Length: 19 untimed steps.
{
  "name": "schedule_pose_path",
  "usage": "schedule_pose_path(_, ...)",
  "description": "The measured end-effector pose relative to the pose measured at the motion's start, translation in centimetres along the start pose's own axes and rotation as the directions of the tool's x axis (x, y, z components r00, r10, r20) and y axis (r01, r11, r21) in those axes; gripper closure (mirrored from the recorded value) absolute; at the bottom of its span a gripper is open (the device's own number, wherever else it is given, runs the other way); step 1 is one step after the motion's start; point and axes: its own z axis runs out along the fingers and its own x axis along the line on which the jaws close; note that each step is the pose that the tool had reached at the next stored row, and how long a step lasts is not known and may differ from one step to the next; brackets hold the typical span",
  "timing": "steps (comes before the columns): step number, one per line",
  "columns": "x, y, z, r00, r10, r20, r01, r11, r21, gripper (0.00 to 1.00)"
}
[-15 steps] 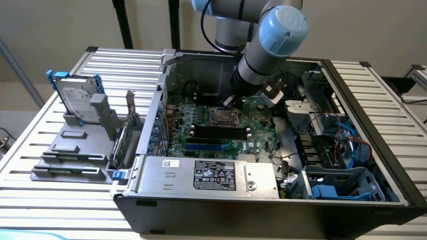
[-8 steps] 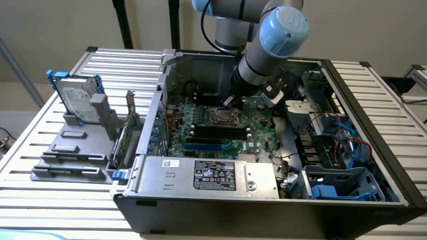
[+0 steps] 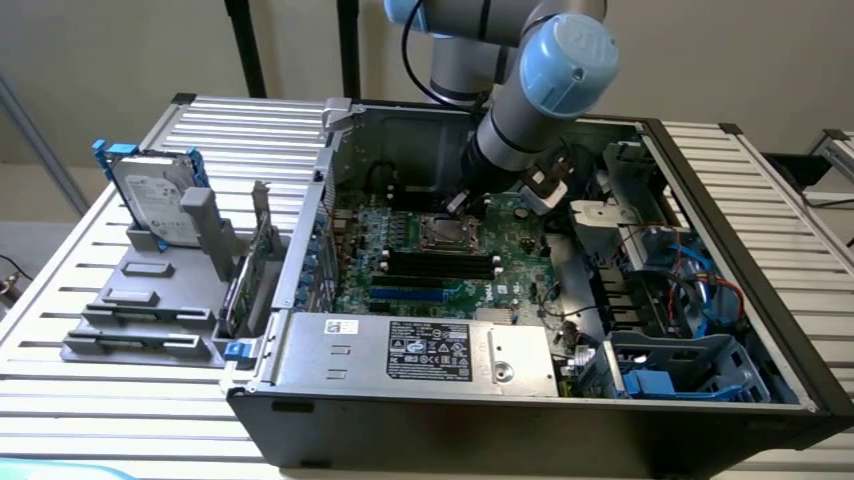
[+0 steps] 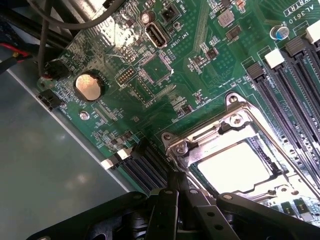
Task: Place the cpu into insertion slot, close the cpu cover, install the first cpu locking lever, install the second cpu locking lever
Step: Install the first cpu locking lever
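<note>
1. CPU lay seated in the insertion slot, its pale, smooth metal face showing through the central window of the cpu cover.
2. That cover was a thin, shiny silvery frame, closed flat over the chip, with rounded screw heads at its corners.
3. Around the socket spread the green circuit board, densely studded with small dark components, a round coin cell and a silvery rectangular port.
4. Long black memory slots ran beside the socket.
5. In the wrist view, the gripper, built of matte black links with bolt heads, had its jaws pressed together with nothing held, the tips just at the corner of the cover frame.
6. In the exterior view, the arm, grey tube with pale blue joint caps, reached down into the open black computer case, with the gripper just above the socket.
7. A large grey labelled metal box sat at the case's front edge.
8. The case rested on a ribbed metal tabletop, beside a hard drive standing in a grey holder.
</note>
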Motion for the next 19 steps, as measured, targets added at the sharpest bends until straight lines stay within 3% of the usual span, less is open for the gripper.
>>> schedule_pose_path(8, -0.06, 0.11, 0.13, 0.9999, -0.013, -0.0006, 0.013, 0.9999, 0.0070, 0.89)
schedule_pose_path(15, 0.03, 0.27, 0.18, 0.9996, -0.027, -0.0052, 0.027, 0.9995, 0.0175, 0.89)
schedule_pose_path(19, 0.07, 0.32, 0.17, 0.9995, -0.031, -0.0067, 0.031, 0.9993, 0.0203, 0.89)
